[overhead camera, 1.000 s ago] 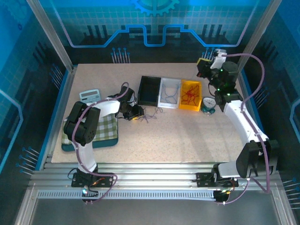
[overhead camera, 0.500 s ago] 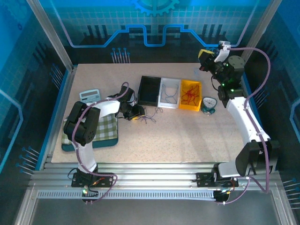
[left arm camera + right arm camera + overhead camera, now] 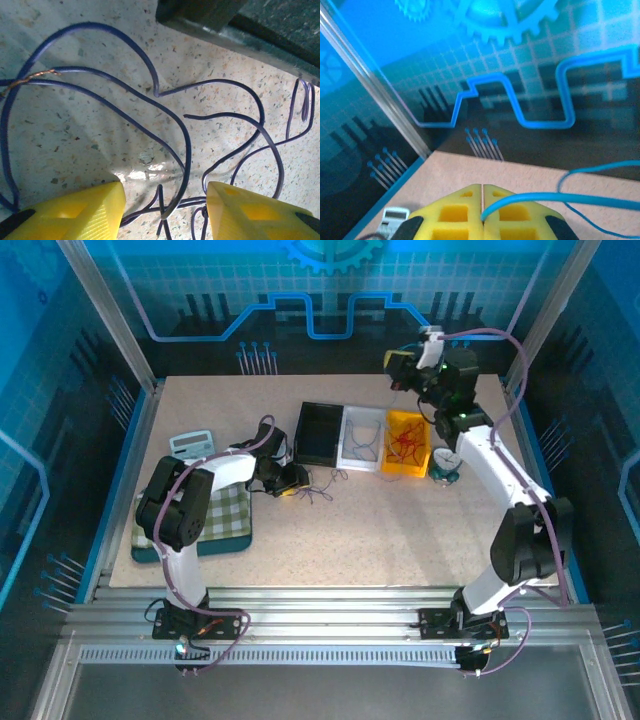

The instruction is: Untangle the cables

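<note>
Left gripper (image 3: 165,200) open over purple cables (image 3: 156,93); right gripper (image 3: 483,200) pinching a blue cable (image 3: 550,197).
Near me, the purple strands loop mostly left-right on the table between the spread fingers. Farther off, red cables (image 3: 404,445) lie in the yellow bin (image 3: 405,473). At the far edge, the blue cable trails rightward from the closed pads.

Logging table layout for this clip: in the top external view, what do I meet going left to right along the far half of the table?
calculator → black bin → white bin → yellow bin → round dial
</note>
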You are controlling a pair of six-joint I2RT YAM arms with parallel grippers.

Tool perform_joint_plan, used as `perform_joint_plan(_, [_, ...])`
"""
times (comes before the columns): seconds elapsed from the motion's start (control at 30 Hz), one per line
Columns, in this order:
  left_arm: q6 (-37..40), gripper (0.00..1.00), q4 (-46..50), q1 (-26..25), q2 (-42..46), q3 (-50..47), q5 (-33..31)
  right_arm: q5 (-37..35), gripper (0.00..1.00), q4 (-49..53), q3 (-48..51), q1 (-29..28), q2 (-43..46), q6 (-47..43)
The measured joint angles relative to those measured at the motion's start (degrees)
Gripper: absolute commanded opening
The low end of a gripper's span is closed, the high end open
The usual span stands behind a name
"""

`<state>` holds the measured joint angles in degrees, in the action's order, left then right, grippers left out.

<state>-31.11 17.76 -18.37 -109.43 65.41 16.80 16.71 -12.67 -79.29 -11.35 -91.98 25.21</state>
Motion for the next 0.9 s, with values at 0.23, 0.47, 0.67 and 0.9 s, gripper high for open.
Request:
perform_joint_plan(0.23, [0.00, 0.50, 0.11, 0.00, 0.00, 0.09, 0.00, -2.38, 0.00, 2.82, -0.17, -3.15, -3.13, -2.73])
perform_joint_plan(0.47, [0.00, 0.51, 0.20, -0.07, 0.00, 0.15, 0.00, -4.79, 0.00, 4.85, -5.88, -3.02, -5.03, -6.01])
perform_joint_plan(0.67, [0.07, 0.51, 0.63, -0.07, -0.04, 0.44, 0.00, -4.98, 0.00, 4.72, -11.19, -2.62, -6.21, -6.91])
perform_joint_plan(0.9, [0.17, 0.51, 0.81, -0.07, -0.07, 0.55, -0.02, -5.22, 0.00, 4.76, -11.54, -2.51, -8.98, -7.06])
